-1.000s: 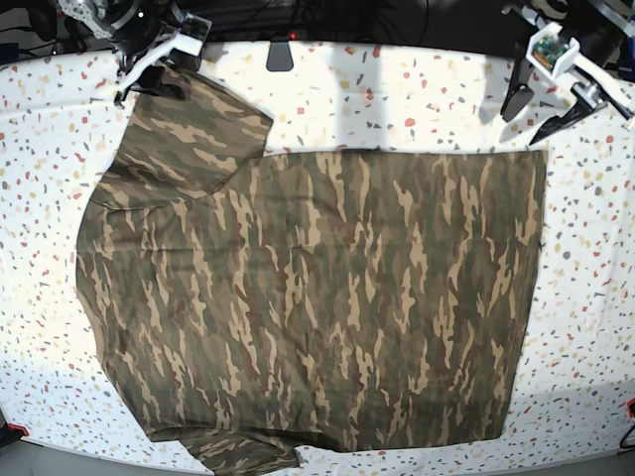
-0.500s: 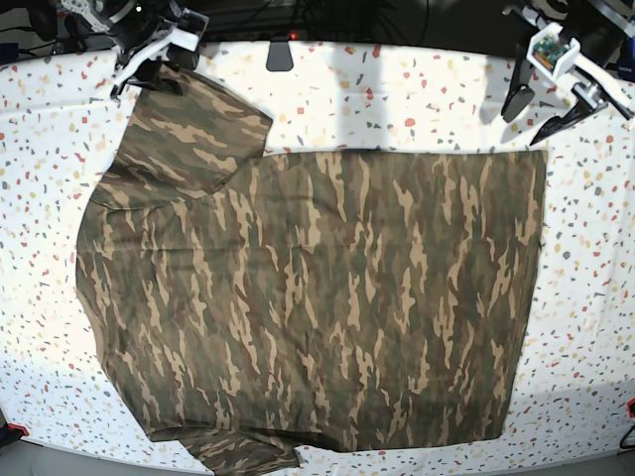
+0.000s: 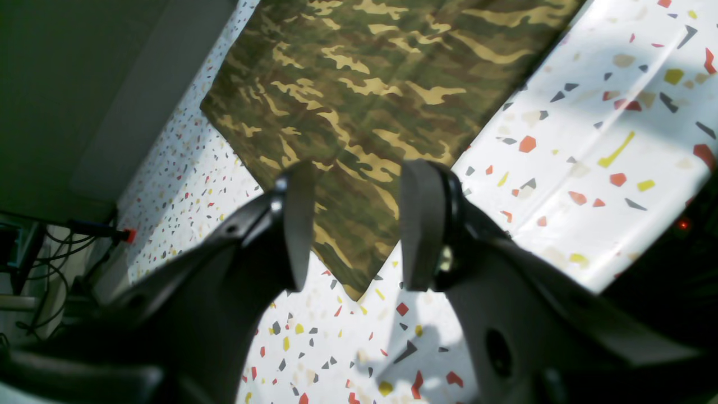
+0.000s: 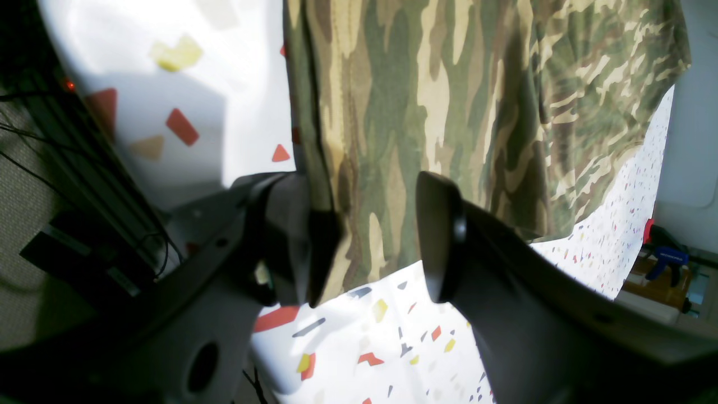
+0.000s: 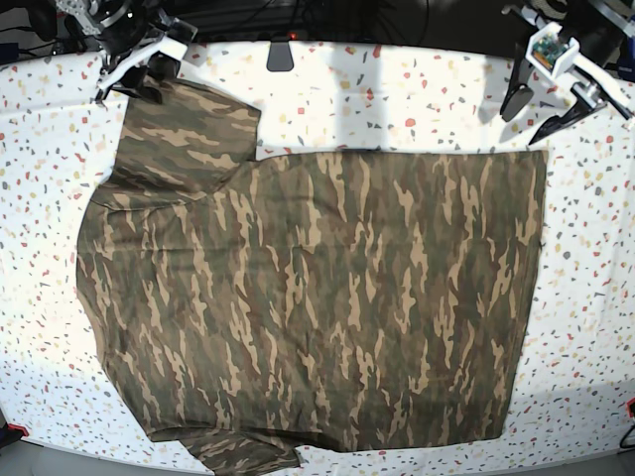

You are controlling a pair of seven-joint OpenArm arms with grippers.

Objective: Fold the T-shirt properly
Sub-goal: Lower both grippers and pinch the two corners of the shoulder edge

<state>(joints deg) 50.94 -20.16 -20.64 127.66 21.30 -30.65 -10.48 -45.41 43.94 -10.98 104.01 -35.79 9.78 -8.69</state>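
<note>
Sleeve (image 5: 189,134) pulled outward; T-shirt (image 5: 327,297) long axis left-right.

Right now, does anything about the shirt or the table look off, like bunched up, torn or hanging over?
Mostly fine: the T-shirt lies flat and shows no tears. One oddity: the near sleeve at the table's front edge looks bunched and runs out of the base view. Both the left gripper and the right gripper are open.

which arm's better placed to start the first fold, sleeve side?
Right. The right gripper already sits at the sleeve edge of the T-shirt, jaws open with cloth between them in the right wrist view. The left gripper hangs open above the hem corner, jaws apart from the cloth, far from the sleeve.
</note>
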